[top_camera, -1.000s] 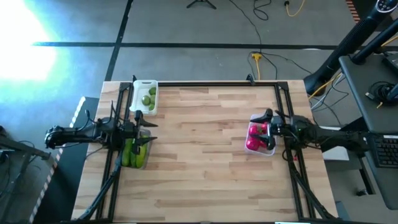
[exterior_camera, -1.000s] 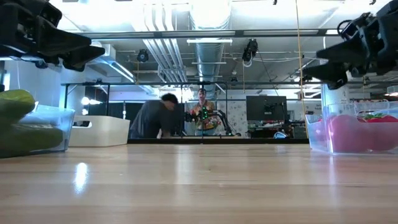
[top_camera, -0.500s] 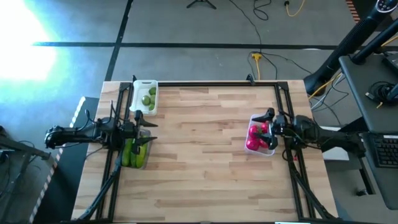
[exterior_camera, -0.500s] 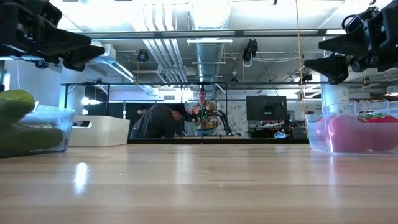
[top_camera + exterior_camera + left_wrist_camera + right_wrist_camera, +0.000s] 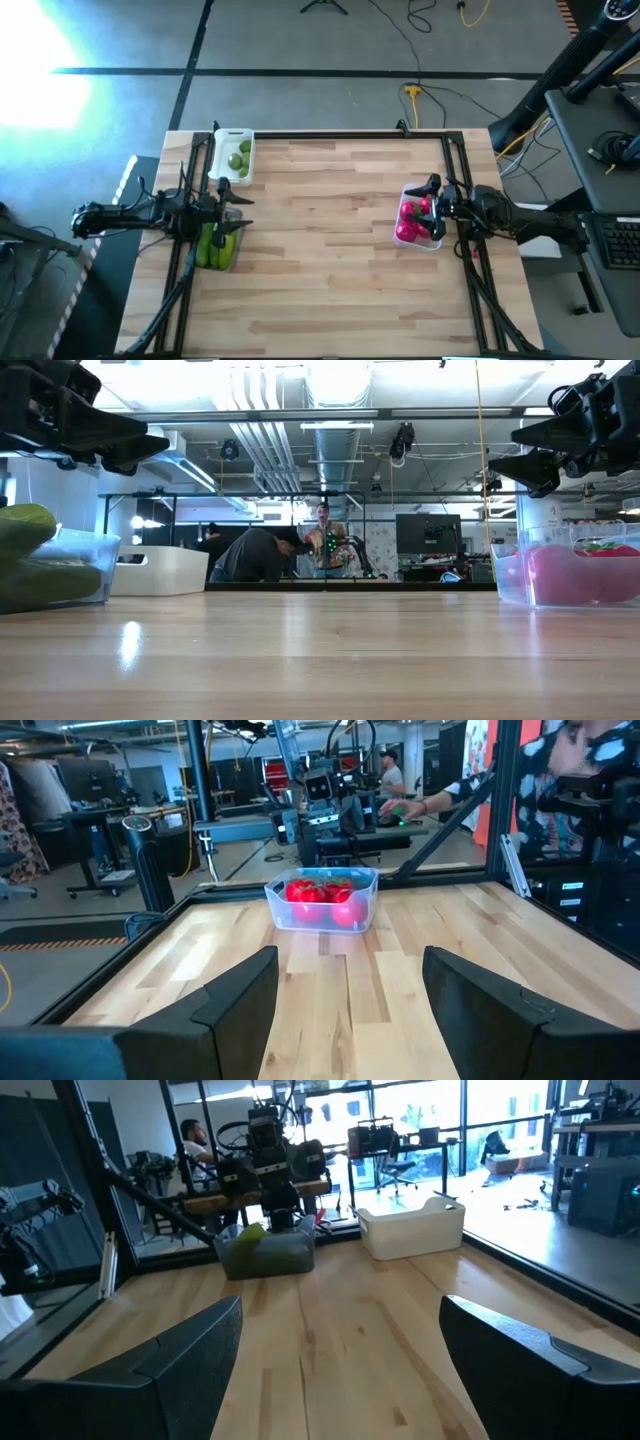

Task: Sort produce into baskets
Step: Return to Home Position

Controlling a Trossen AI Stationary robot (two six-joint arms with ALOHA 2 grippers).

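Over the last second the right pincer (image 5: 427, 206) barely moves, while the left pincer (image 5: 234, 212) does not move at all. Nothing in the containers shifts. Taken together, this looks like the arms resting after the sorting is finished, since no produce lies loose on the wood.

The right pincer is spread wide and the left about half open, with nothing between their fingers (each wrist view looks straight through the gap to the far side).

- The white tray (image 5: 233, 133) sits at the far left corner and holds the limes (image 5: 238, 161).
- The cucumber tub (image 5: 218, 268) is just in front of the tray and directly under the left pincer. The cucumbers (image 5: 210, 248) lie lengthwise in it.
- The tomato tub (image 5: 420, 246) stands well apart at the right edge, beneath the right pincer, with the tomatoes (image 5: 406, 232) piled inside.
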